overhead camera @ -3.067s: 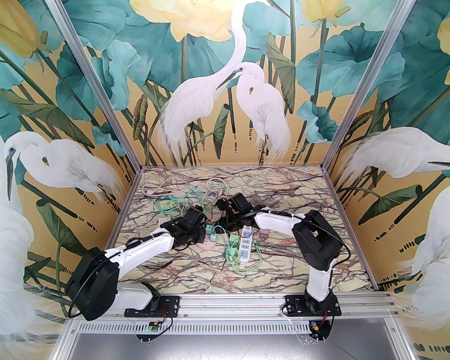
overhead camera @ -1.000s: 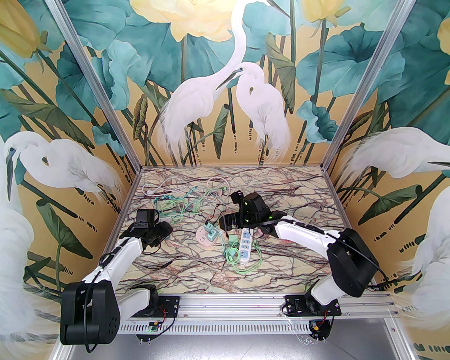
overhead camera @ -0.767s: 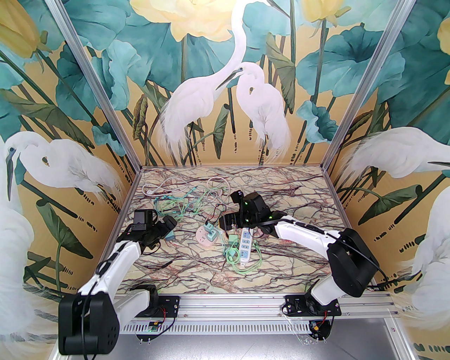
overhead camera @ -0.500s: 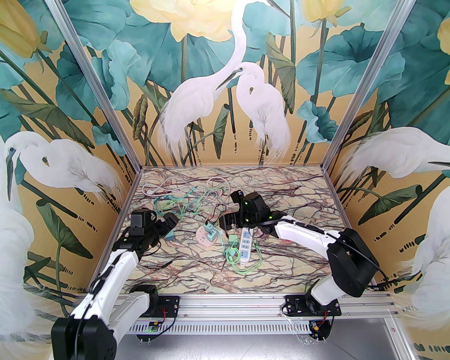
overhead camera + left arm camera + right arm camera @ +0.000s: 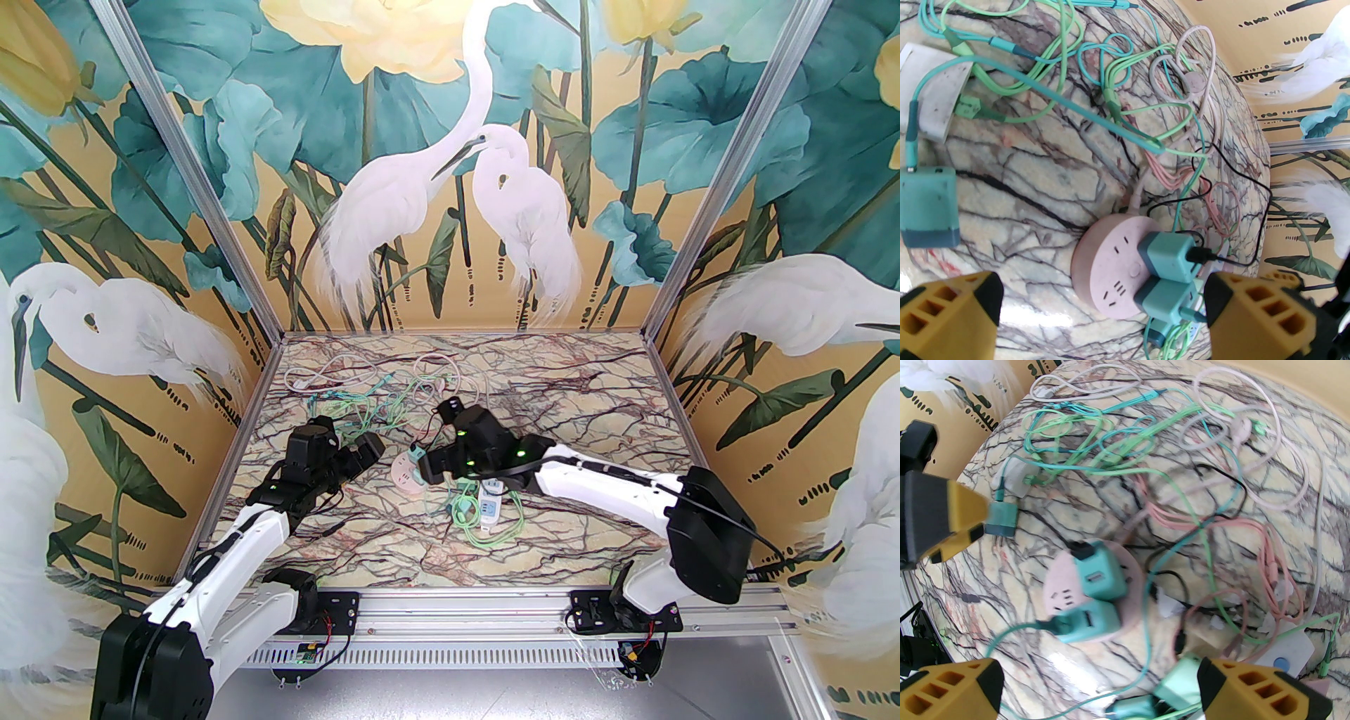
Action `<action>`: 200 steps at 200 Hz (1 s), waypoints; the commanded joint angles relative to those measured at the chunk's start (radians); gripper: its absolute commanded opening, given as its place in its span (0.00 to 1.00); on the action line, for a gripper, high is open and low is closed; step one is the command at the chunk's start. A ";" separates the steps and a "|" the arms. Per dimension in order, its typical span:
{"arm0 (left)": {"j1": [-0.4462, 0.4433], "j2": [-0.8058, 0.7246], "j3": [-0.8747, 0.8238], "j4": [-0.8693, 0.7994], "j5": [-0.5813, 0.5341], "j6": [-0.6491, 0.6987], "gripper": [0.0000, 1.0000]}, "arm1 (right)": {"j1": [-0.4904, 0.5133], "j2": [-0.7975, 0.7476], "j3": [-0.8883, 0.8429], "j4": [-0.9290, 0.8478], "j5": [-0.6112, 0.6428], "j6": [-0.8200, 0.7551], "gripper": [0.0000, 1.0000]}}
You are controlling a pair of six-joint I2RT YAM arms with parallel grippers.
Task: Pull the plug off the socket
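My left gripper point(image 5: 1102, 306) and right gripper point(image 5: 1098, 678) both gape wide, empty; the pink socket point(image 5: 1107, 270) sits just ahead of each, two teal plugs point(image 5: 1172, 256) seated; I'd pin the socket with one, pull a plug straight out.

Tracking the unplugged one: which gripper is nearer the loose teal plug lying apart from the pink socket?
Left. The left gripper sits right beside the loose teal plug; the right gripper hovers farther off, by the round pink socket.
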 commanded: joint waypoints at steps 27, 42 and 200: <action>-0.005 0.063 -0.003 0.079 -0.048 0.072 1.00 | 0.062 0.072 0.116 -0.108 0.182 0.143 0.92; -0.005 0.080 -0.009 0.098 -0.058 0.075 1.00 | 0.074 0.083 0.160 -0.153 0.216 0.153 0.92; -0.005 -0.050 -0.076 0.182 -0.125 0.095 1.00 | 0.098 0.438 0.423 -0.355 0.175 0.482 0.64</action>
